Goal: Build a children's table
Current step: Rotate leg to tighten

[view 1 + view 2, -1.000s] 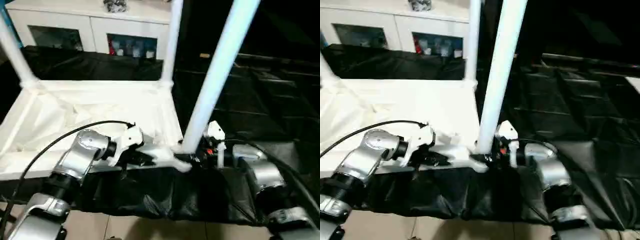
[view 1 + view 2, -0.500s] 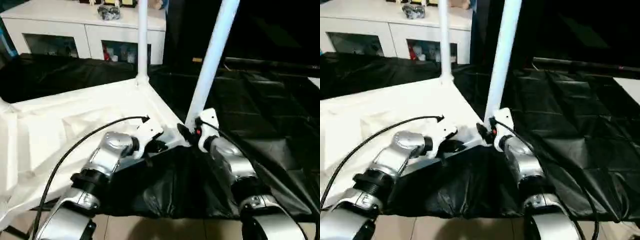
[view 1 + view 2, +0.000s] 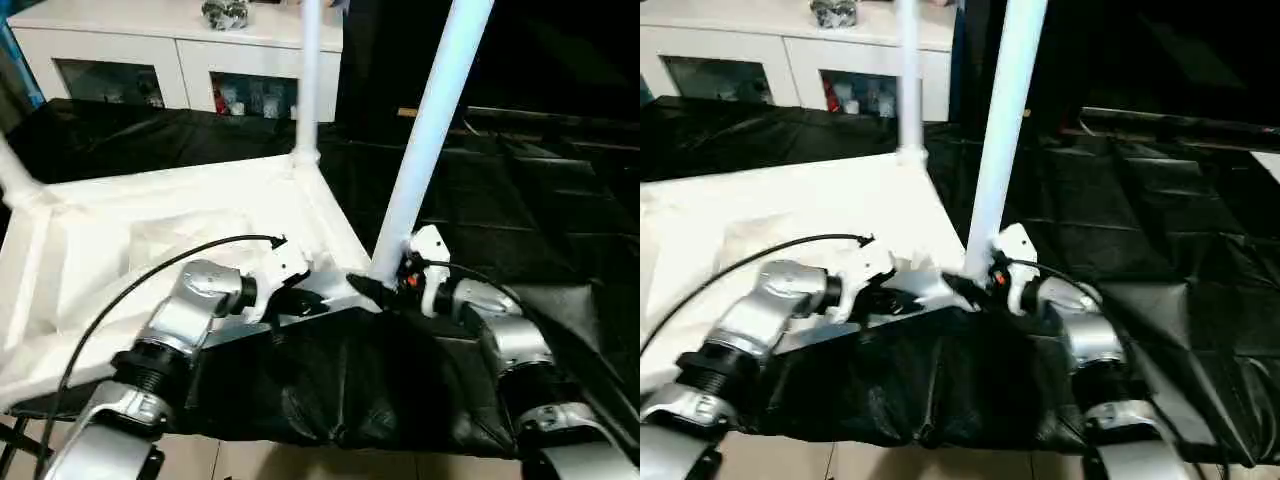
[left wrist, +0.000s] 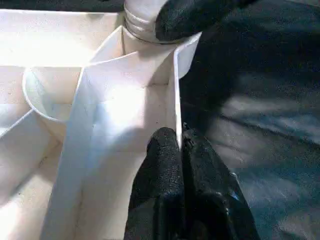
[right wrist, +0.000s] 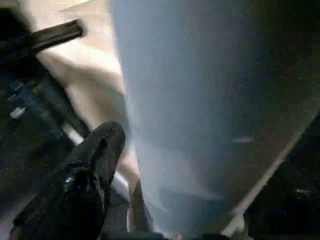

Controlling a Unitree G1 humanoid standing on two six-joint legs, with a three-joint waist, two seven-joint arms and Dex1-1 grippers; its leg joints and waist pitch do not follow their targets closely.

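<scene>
Change: right gripper (image 3: 385,290) fingers have spread around the near leg (image 3: 430,140), now socketed upright.
Left gripper (image 4: 181,165): pinched shut on table top (image 3: 150,240) rim.
Table: upside-down on black-draped desk (image 3: 520,220).
Meaning: leg probably seated.

White cabinet (image 3: 180,50) behind — black sheeting (image 3: 520,200) underneath.

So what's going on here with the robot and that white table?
The robot is assembling an upside-down white table top on a black sheet. Its left gripper pinches the top's rim, shut on it. Its right gripper sits around the base of the near leg standing in its corner socket. Two other legs are already standing.
</scene>
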